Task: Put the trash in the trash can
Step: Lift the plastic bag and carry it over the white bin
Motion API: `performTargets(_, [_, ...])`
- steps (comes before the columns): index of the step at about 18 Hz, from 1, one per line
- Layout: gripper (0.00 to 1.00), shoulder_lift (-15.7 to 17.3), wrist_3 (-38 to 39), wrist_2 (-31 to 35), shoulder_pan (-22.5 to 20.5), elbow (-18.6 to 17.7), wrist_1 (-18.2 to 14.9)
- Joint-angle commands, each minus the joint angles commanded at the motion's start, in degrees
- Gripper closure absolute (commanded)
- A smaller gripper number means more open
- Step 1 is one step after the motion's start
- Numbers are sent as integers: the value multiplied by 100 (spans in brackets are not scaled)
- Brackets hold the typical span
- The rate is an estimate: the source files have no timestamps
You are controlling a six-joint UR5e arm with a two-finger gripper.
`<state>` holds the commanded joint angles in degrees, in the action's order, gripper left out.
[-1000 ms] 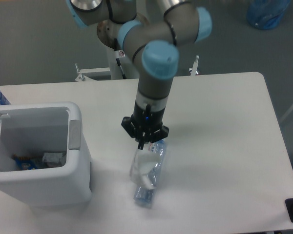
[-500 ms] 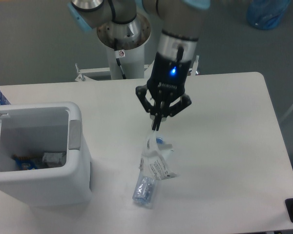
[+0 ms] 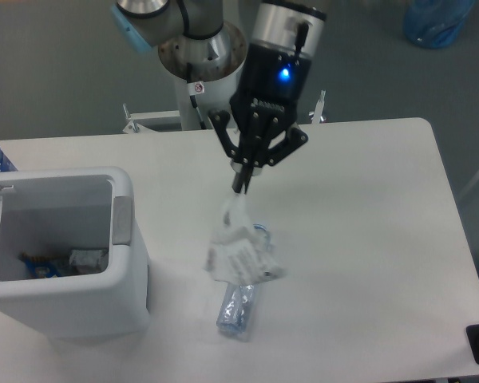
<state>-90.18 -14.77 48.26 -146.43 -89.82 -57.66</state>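
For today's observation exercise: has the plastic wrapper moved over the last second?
Yes. The wrapper, pinched by the claw, was lifted off the bottle.

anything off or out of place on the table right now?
Only the expected litter. A crushed bottle lies on its side on the table, outside the trash can. The gripper holds the crumpled wrapper dangling above it. No spill visible.
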Motion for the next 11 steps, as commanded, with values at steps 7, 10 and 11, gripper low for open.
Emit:
performTargets(7, [100,53,18,17,808,-237,9])
performTargets(10, [100,53,-26,17,1090,-334,17])
performTargets(11, [100,53,-26,17,1160,-334,17])
